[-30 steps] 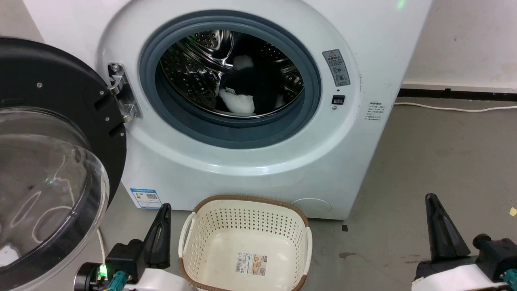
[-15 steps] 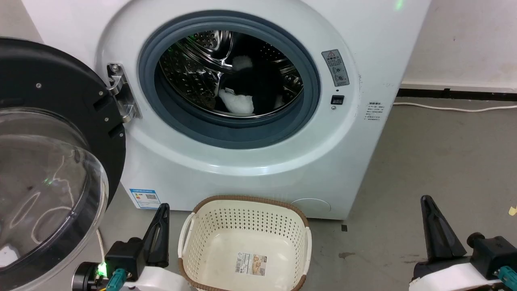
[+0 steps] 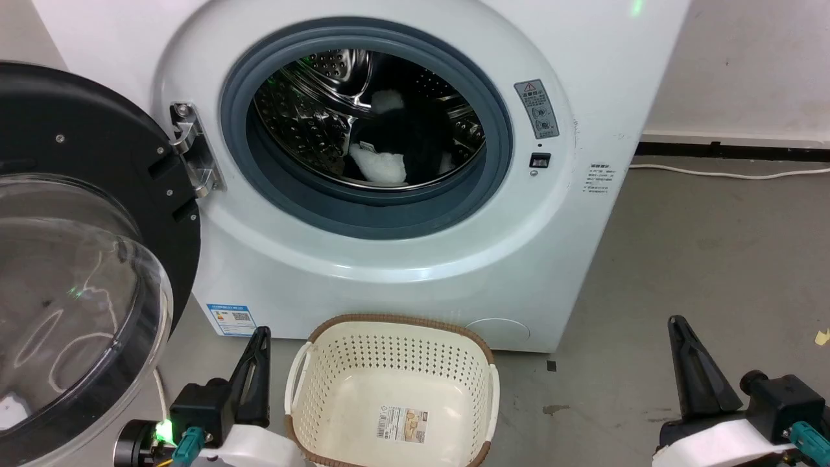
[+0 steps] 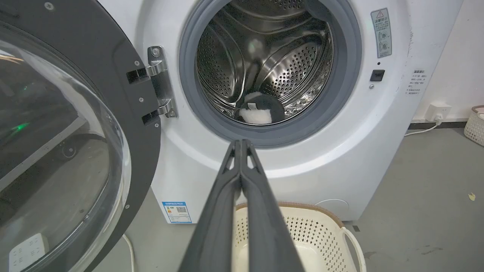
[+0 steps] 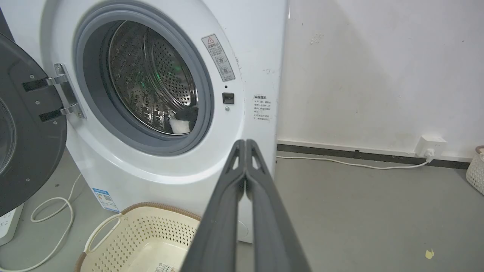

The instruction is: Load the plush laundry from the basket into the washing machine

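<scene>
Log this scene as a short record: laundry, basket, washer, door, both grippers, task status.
laundry: fluffy black plush toy with white patches, lying inside the shiny perforated steel drum
basket: small cream perforated plastic basket with brown woven rim, on the grey floor before the washer, holding just a label
washer: large white front-loading washing machine
door: black-rimmed clear domed door, swung open to the left
left gripper: shut, holding nothing
right gripper: shut, holding nothing
status: loading looks done; door not yet closed

Near rim of the basket point(image 3: 395, 319) beyond the bottom edge; black outline of the plush laundry point(image 3: 418, 146) indistinct.
</scene>
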You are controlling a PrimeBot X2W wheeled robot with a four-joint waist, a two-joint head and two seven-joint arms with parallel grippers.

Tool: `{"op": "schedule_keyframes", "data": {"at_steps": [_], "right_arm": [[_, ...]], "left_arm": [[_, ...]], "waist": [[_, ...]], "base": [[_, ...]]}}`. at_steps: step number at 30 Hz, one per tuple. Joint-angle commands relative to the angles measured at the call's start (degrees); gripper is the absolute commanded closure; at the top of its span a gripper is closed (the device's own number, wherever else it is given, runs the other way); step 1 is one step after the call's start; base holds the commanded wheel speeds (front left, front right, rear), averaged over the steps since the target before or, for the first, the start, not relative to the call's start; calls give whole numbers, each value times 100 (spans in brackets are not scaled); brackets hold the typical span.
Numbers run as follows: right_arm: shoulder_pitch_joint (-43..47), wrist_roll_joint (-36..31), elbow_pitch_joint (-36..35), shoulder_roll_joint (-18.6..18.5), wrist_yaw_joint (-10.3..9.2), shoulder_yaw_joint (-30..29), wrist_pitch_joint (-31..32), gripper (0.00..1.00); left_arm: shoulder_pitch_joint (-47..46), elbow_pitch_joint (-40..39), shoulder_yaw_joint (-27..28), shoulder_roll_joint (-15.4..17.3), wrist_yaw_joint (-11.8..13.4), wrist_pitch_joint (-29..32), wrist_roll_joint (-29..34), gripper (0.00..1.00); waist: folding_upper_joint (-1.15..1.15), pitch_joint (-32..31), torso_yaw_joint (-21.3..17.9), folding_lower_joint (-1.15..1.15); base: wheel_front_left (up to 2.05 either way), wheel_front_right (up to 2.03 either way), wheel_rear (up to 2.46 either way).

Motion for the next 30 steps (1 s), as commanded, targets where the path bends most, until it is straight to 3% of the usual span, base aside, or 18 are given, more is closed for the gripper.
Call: {"op": "schedule_keyframes", "data": {"at_steps": [1,30], "right_arm": [[-98,-34,28,-1,-1,15,33,100],[-175,-217,79,-1,-3,104,386,100]], "left_arm": [[-41,-47,25,-19,17,44,47,100],[-65,-149,137,-78,83,396,248,100]], "waist": [[0,0,-1,0],[0,-9,-39,0]], "base": [[0,0,0],[0,0,0]]}}
